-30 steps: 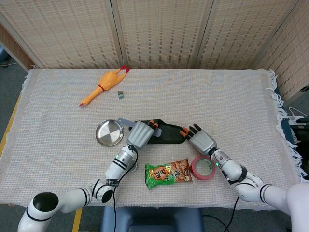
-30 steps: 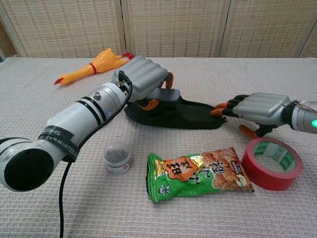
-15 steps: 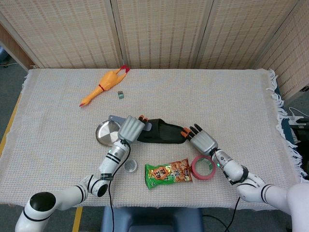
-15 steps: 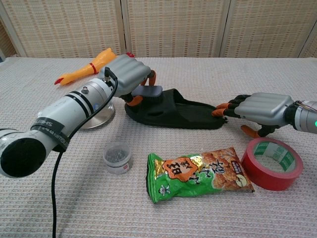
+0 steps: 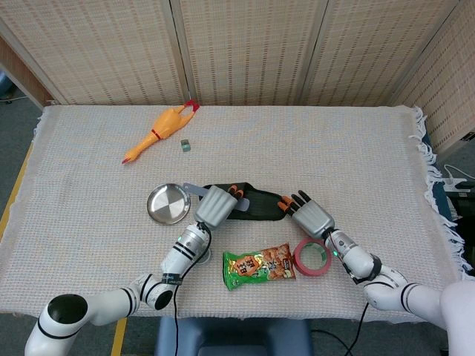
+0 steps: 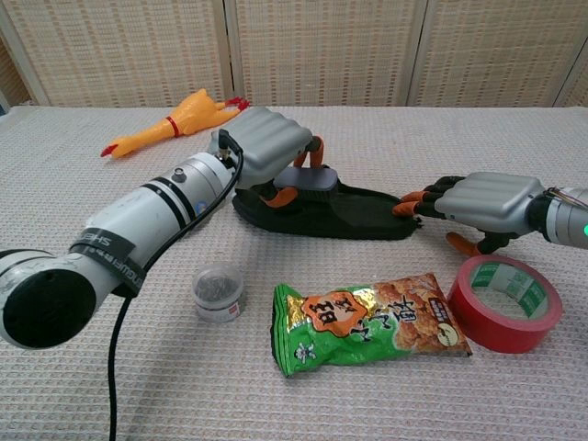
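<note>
A black slipper [image 5: 256, 205] [image 6: 354, 213] lies in the middle of the table. My left hand [image 5: 216, 205] [image 6: 264, 145] is at its left end and grips the slipper's grey strap [image 6: 307, 180], fingers over it and thumb under. My right hand [image 5: 309, 216] [image 6: 487, 201] lies at the slipper's right end. Its fingers are spread and their orange tips touch the slipper's tip, while the thumb stands apart, beside the red tape roll [image 5: 312, 256] [image 6: 507, 303].
A green snack bag [image 5: 258, 265] [image 6: 366, 321] lies at the front, with a small clear jar [image 6: 218, 291] to its left. A metal plate [image 5: 167, 204] sits left of my left hand. A yellow rubber chicken [image 5: 158, 133] [image 6: 175, 122] and a small green block [image 5: 185, 146] lie further back.
Half a second ago my left hand had swung left toward the plate with the grey brush; it is now back to the right. The right hand has not moved.
</note>
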Motion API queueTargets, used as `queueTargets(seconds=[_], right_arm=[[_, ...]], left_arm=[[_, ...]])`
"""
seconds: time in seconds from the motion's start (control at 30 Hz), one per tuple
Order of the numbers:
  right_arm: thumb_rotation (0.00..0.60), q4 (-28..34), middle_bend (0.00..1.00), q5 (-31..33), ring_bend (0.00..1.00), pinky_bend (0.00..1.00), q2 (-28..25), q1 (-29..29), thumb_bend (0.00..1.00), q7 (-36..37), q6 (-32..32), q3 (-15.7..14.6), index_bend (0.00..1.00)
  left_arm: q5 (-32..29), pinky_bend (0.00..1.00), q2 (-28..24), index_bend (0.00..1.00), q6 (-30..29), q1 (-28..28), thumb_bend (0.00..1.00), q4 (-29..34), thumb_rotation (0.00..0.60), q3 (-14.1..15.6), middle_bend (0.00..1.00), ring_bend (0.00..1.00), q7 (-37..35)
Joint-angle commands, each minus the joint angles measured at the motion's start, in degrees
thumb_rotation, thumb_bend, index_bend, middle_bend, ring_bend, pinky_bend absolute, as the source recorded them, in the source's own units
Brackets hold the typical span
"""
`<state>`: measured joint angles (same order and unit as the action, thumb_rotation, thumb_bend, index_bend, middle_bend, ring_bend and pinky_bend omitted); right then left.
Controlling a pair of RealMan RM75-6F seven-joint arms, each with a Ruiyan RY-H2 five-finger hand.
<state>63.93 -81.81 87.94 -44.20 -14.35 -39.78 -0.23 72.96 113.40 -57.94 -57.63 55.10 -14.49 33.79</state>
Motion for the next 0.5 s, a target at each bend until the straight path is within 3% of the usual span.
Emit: queueTargets(seconds=[0.03,0.5], right_arm=[[0.600,0.0,0.00,0.0,0.00,0.00,-0.1,0.0,0.65,0.0,-0.1,0.0,0.09],[0.600,0.8,0.00,1.1,0.00,0.00,-0.9,-0.1,0.65,-0.2,0.6,-0.1,0.09]], left_arm=[[0.4,0.93,0.2,0.69,-0.1,-0.3,0.59,-0.2,0.600,-0.2,0.80,0.90,-0.8],[0.5,0.93,0.5,0.68,1.8,-0.8,0.58,-7.8,0.600,-0.4,0.80,0.89,-6.1]])
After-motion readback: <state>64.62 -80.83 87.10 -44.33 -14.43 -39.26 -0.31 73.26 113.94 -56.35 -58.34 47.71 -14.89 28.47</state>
